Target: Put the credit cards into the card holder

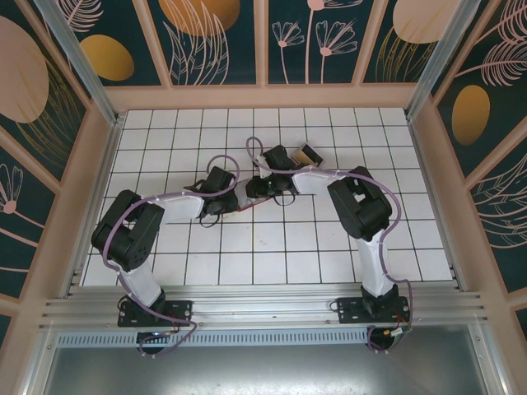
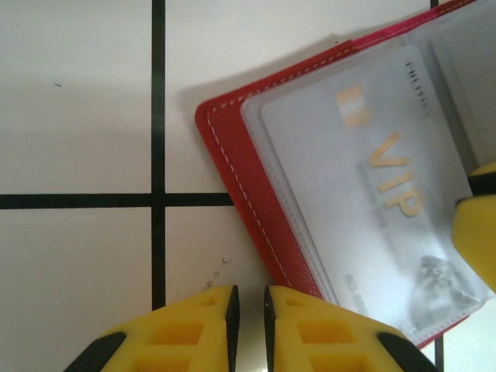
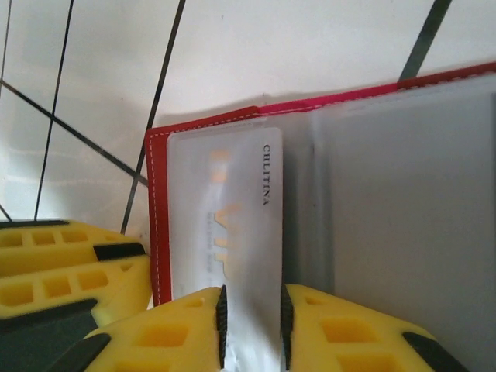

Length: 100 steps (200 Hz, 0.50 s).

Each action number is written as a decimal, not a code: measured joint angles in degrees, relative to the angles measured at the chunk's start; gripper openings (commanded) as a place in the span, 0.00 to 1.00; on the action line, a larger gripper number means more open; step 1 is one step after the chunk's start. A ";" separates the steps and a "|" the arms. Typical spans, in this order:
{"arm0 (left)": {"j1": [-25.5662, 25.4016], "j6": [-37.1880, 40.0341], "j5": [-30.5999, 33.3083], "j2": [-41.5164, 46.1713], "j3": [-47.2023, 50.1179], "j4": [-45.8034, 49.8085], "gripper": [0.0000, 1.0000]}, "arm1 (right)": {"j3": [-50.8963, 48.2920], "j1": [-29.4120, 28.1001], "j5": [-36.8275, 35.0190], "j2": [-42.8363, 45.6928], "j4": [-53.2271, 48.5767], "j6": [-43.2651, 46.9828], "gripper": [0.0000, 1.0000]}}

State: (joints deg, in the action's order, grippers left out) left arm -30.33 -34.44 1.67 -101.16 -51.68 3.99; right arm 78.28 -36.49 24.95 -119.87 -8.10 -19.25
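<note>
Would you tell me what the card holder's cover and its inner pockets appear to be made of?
Card holder cover: red leather or leatherette, probably; smooth matte, white stitching along the edge. Inner pockets: frosted translucent soft plastic; the VIP card shows hazily through.

The card holder (image 2: pixel 248 194) is red and leather-like, with pale stitching along its edge. Inside it, a frosted, smooth plastic sleeve (image 2: pixel 434 93) covers a card (image 2: pixel 372 232) with shiny gold lettering. Beside it are matt yellow plastic fingers (image 2: pixel 186 325); under it is a smooth white desk (image 2: pixel 77 101).
</note>
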 measured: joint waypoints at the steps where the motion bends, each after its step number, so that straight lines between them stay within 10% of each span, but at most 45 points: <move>1: 0.00 0.04 0.00 0.00 0.00 0.04 0.21 | 0.00 0.00 -0.02 0.04 -0.09 0.00 0.30; 100: 1.49 4.37 2.08 -0.17 -17.68 6.14 0.29 | -2.75 5.22 -4.15 10.01 -5.62 2.69 0.34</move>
State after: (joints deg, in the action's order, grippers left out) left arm -28.84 -30.06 3.75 -101.34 -69.36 10.13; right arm 75.53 -31.27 20.80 -109.86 -13.72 -16.56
